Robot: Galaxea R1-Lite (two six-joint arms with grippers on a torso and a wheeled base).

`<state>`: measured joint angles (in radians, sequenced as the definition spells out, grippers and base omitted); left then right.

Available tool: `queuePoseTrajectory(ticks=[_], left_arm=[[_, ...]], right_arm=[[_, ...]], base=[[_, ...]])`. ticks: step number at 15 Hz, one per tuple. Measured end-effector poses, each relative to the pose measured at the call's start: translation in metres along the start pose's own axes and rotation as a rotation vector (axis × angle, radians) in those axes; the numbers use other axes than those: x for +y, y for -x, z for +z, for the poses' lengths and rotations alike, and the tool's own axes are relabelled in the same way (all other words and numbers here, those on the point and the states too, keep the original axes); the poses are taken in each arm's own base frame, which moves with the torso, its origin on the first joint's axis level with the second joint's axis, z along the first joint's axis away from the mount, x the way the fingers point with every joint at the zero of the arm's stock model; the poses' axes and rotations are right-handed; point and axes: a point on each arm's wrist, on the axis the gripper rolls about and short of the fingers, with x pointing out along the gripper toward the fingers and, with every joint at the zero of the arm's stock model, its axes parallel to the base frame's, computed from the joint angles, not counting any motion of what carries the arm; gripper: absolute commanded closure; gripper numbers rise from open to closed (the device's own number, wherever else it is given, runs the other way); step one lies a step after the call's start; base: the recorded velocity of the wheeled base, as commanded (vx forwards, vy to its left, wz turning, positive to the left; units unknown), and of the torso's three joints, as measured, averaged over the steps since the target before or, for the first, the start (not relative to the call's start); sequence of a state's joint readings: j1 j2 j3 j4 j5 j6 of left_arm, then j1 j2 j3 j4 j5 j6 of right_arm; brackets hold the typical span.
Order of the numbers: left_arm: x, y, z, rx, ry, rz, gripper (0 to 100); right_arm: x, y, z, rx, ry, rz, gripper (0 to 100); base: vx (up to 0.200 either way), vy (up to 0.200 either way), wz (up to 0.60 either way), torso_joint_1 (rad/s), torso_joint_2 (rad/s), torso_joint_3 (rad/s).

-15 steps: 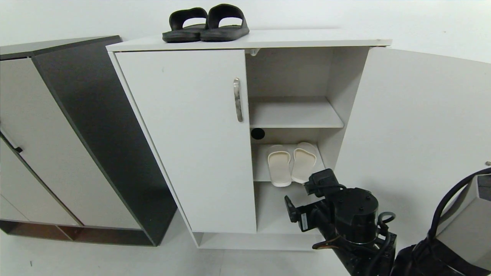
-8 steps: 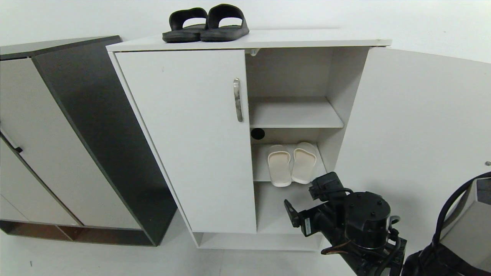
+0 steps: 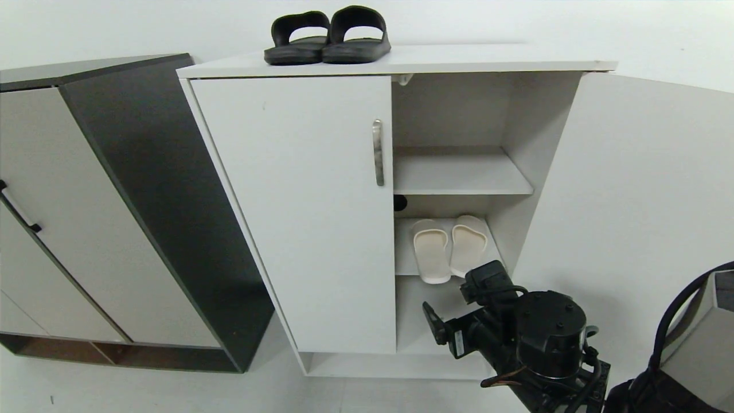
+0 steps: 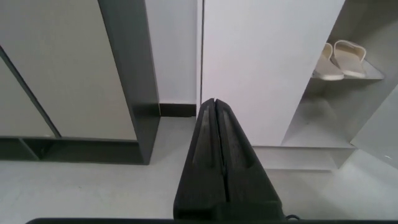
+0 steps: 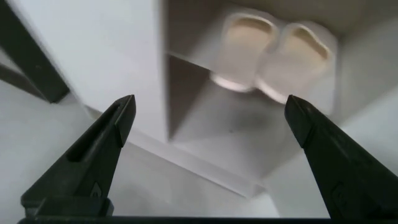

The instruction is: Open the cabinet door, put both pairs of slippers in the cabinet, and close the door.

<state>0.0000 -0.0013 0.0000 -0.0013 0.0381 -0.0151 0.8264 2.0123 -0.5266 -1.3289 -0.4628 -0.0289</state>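
Pair of black rubber slippers [image 3: 328, 35]: lying at the white wooden cabinet [image 3: 487, 57] top's front edge, left half, long axes running front-to-back.
Right gripper [image 5: 209, 106]: hanging with jaws wide, well below them, facing the bottom compartment.
Left gripper [image 4: 215, 106]: sitting pinched closed.

Dark cabinet [image 3: 160, 201] cut by left edge
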Motion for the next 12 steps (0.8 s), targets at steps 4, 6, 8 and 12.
queuePoseTrajectory(ticks=[4, 6, 8, 12], left_arm=[[0.0000, 0.0000, 0.0000, 0.000, 0.000, 0.001, 100], [0.0000, 0.0000, 0.0000, 0.000, 0.000, 0.001, 100], [0.0000, 0.0000, 0.0000, 0.000, 0.000, 0.001, 100], [0.0000, 0.0000, 0.0000, 0.000, -0.001, 0.001, 100]], right_arm=[[-0.0002, 0.0000, -0.0001, 0.001, 0.000, -0.001, 0], [0.0008, 0.0005, 0.0004, -0.004, -0.001, 0.003, 0], [0.0021, 0.0010, 0.0006, -0.006, -0.002, 0.012, 0], [0.0026, 0.0032, -0.0020, 0.002, 0.002, 0.048, 0]], base=[[0.000, 0.200, 0.00, 0.002, 0.00, 0.002], [0.000, 0.200, 0.00, 0.002, 0.00, 0.002], [0.000, 0.200, 0.00, 0.000, 0.00, 0.000], [0.000, 0.050, 0.00, -0.001, 0.00, 0.001]])
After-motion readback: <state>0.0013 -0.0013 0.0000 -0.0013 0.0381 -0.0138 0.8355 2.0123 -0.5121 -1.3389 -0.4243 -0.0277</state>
